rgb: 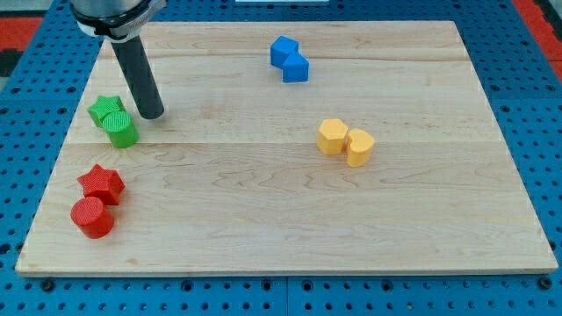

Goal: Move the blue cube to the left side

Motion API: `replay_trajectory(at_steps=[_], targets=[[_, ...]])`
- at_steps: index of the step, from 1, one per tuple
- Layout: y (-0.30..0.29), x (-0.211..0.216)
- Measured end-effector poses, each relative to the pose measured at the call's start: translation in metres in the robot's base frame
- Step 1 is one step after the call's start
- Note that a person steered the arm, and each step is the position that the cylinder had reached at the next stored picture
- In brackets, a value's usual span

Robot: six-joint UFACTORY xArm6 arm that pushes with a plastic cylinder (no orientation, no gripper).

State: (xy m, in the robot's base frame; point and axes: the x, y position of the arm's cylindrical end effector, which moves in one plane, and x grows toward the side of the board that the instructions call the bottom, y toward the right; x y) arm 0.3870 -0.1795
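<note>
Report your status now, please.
My tip beside green blocks, view's left. Blue cube at view's top, untouched. Path between clear.

A pale wooden counter [290, 219] fills most of the view, made of long planks joined side by side, the seams running from the view's left to its right. Its grain is light and even under soft, diffuse light. Around it lies a blue perforated base [527, 88] with regular rows of dark holes. A red patch [540, 13] shows at the view's top right corner.
</note>
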Motion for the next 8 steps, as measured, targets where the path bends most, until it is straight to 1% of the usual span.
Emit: replay_trajectory(at_steps=[3,8], targets=[[0.005,-0.023],[0.041,-0.024]])
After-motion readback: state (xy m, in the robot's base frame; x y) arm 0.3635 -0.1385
